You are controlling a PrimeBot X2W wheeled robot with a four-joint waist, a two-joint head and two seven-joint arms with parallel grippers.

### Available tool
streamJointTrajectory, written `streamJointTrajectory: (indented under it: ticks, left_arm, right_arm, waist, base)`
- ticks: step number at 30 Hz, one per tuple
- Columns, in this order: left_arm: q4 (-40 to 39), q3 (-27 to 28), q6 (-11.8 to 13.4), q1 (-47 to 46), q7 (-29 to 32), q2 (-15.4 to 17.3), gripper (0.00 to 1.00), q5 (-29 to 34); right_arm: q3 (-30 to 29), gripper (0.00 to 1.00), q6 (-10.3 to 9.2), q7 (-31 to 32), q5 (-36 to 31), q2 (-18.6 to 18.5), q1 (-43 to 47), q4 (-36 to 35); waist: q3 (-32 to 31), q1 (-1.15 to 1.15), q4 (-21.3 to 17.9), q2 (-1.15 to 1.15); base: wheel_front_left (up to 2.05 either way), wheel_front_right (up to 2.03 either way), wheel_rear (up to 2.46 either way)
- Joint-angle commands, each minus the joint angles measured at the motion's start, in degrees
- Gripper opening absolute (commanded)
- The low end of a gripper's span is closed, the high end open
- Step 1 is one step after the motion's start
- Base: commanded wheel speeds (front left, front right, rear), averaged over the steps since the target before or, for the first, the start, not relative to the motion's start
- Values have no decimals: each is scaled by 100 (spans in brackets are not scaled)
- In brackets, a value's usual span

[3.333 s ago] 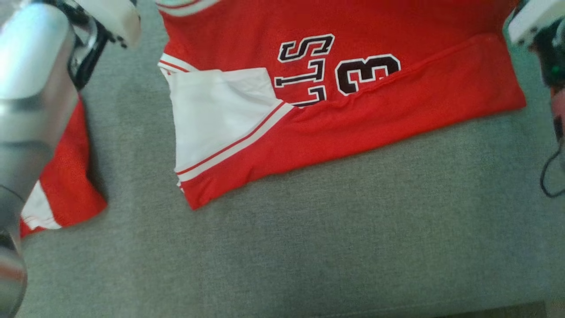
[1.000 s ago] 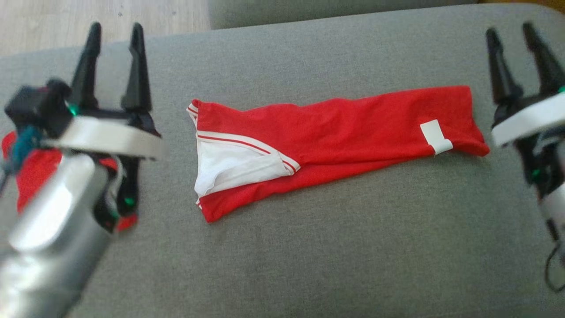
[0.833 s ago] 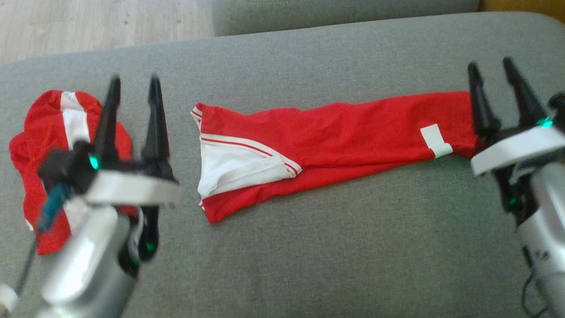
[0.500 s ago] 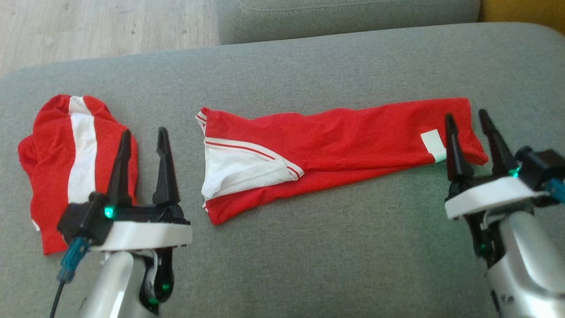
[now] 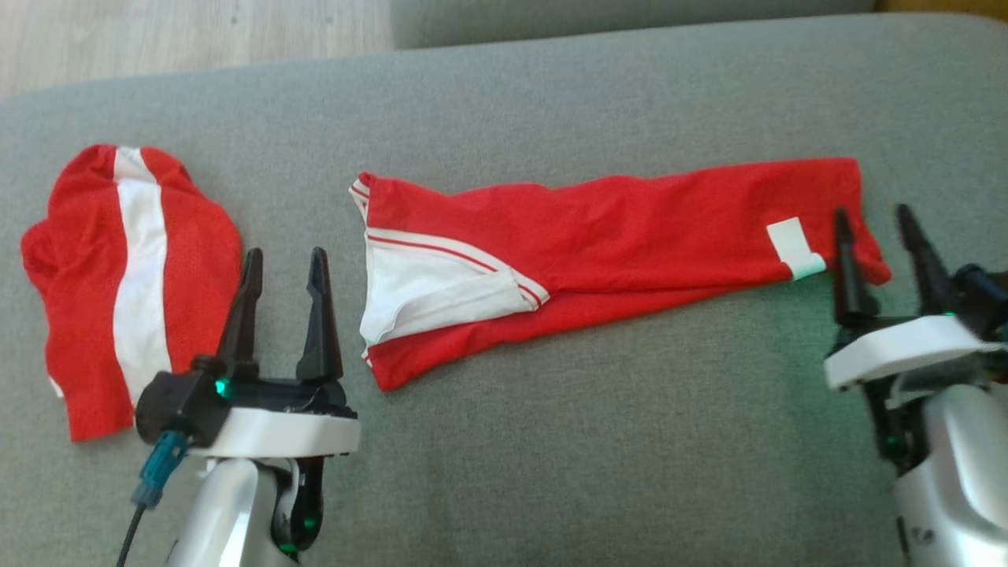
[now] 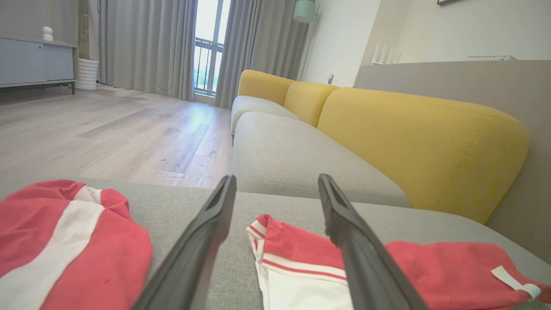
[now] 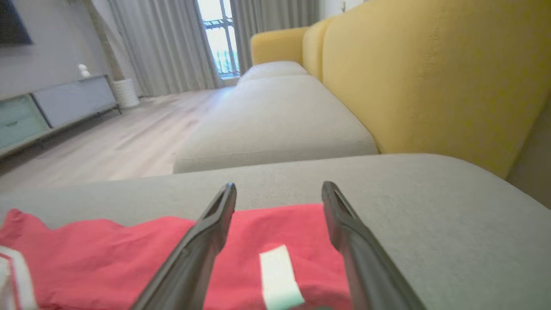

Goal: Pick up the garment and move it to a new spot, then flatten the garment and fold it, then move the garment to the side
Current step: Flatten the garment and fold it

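- Left gripper (image 5: 285, 252), fingers spread apart and empty, hovers just beside the white-trimmed end of the red garment (image 5: 630, 228), not touching it.
- Right gripper (image 5: 872, 211), likewise spread wide with nothing between its fingers, stands at the red garment's opposite end, fingertips over the corner by the white tag (image 5: 794, 246). They do not touch the cloth.
- That red garment lies folded into a long narrow strip, flat on the grey cushion (image 5: 591, 441) beneath it.
- Well apart from the red garment, beyond the left gripper, a crumpled red-and-white bundle (image 5: 126, 276) lies on the same cushion.
- Behind the red garment are a wooden floor (image 6: 107, 137) and a yellow backrest (image 6: 422, 142).
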Motion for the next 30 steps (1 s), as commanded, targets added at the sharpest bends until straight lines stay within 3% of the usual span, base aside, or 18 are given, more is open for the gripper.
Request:
streamJointTrajectory:
  ticks: [1,9,15,19,27,28,29,30]
  left_arm:
    - [-127,238,-34,-286,-29,10,100,71]
    - [25,217,-205,-537,-29,-113,100,182]
    - [68,125,-277,-675,-29,-155,100,155]
    - [115,104,-299,-732,-29,-165,100,163]
    - [180,112,-322,-842,-29,-172,100,140]
    - [183,111,-324,-854,-29,-172,100,144]
    - [187,114,-325,-863,-29,-173,100,146]
    - [189,122,-327,-867,-29,-173,100,147]
  right_arm:
    - [-90,100,-4,119,-151,18,-243,-61]
    - [-1685,100,-4,740,-895,479,-916,792]
    - [-2487,100,-4,881,-1609,644,-1291,1250]
    - [-2676,100,-4,1016,-1729,674,-1469,1623]
    - [-2324,100,-4,1043,-1428,678,-1682,2358]
    - [-2289,62,-4,1028,-1398,678,-1699,2413]
    - [-2261,0,-4,1005,-1375,678,-1715,2459]
    - [-2234,0,-4,981,-1356,678,-1731,2502]
  waist:
    - [128,0,46,0]
    - [534,0,230,0]
    - [731,0,342,0]
    - [826,0,369,0]
    - [981,0,349,0]
    - [992,0,343,0]
    - [997,0,335,0]
    - [997,0,324,0]
  base:
    - [0,0,0]
    - [0,0,0]
    - [0,0,0]
    - [0,0,0]
    - [0,0,0]
    - [0,0,0]
    - [0,0,0]
    - [0,0,0]
